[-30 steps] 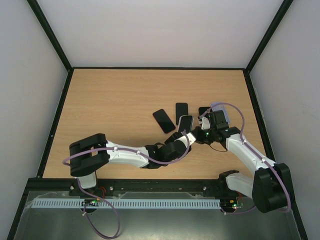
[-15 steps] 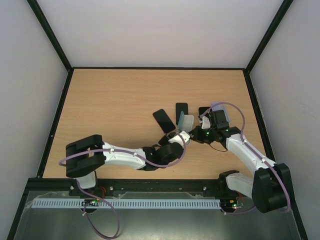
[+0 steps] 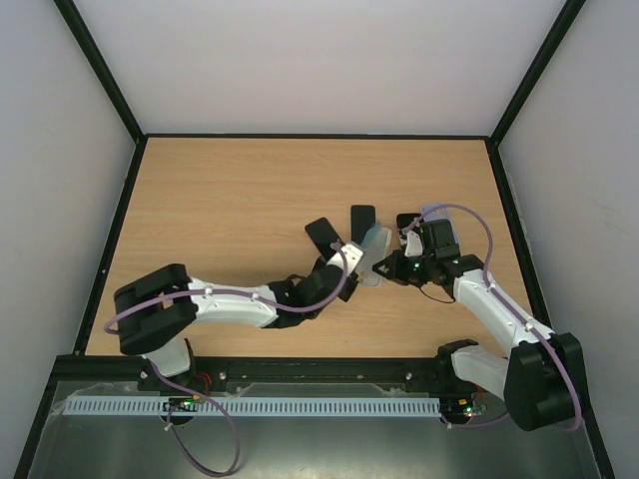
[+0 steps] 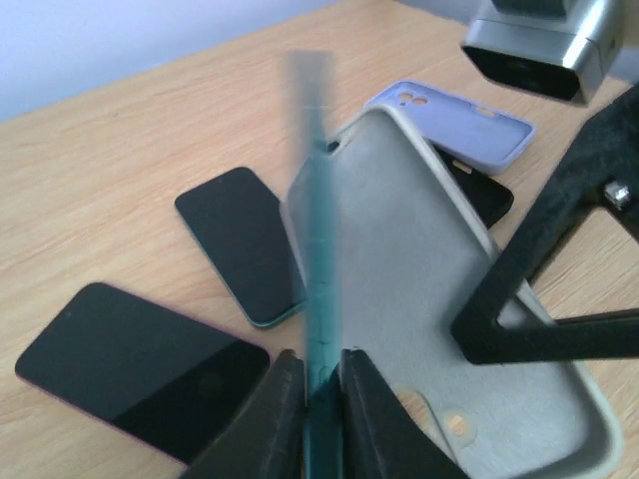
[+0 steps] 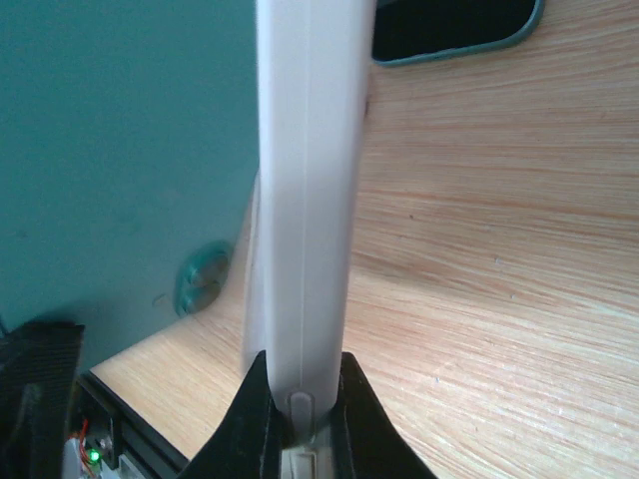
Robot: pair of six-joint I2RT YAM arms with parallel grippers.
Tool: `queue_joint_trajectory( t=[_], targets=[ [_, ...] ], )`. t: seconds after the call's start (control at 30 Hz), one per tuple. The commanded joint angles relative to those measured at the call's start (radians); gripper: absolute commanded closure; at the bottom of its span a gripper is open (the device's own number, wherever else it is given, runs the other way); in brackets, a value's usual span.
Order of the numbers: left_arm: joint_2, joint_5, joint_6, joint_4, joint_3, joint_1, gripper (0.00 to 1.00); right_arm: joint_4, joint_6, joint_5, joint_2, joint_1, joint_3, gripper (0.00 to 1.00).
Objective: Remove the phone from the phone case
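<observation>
Standing edge-on and blurred in the left wrist view, the teal phone (image 4: 318, 299) shows only its thin side. It is pinched by the left gripper (image 4: 318, 377), right of the table's (image 3: 220, 200) centre. Just beside it the grey case (image 4: 419, 259) gapes empty, its rim clamped by the right gripper (image 5: 300, 384). A lilac case (image 4: 454, 125) lies empty behind.

Two robot arms, each ending in one gripper: left gripper (image 4: 319, 371), right gripper (image 5: 303, 377). Three phones — a black phone (image 4: 140, 369) and a teal-edged phone (image 4: 245, 244) lying flat, plus a thin teal phone (image 4: 318, 299) seen edge-on. Two phone cases — a grey case (image 4: 439, 289) and a lilac case (image 4: 454, 125). One dark slab (image 4: 484, 195), phone or case unclear.
</observation>
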State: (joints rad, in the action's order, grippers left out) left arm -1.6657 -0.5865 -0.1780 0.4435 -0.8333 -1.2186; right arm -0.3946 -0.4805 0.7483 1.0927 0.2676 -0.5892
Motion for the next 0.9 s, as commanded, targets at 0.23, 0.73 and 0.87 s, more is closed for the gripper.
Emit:
queue_joint_trajectory(
  t=[0.23, 0.73, 0.87],
  targets=[
    [0.21, 0.325, -0.184, 0.072, 0.116, 0.124, 0.98, 0.051, 0.028, 0.006, -0.061, -0.001, -0.005, 0.98],
    [0.576, -0.029, -0.227, -0.347, 0.235, 0.149, 0.97, -0.063, 0.208, -0.168, 0.045, -0.113, -0.238, 0.98],
    [0.567, -0.151, -0.263, -0.484, 0.218, 0.156, 0.98, -0.121, 0.361, -0.223, 0.063, -0.121, -0.324, 0.98]
  ],
)
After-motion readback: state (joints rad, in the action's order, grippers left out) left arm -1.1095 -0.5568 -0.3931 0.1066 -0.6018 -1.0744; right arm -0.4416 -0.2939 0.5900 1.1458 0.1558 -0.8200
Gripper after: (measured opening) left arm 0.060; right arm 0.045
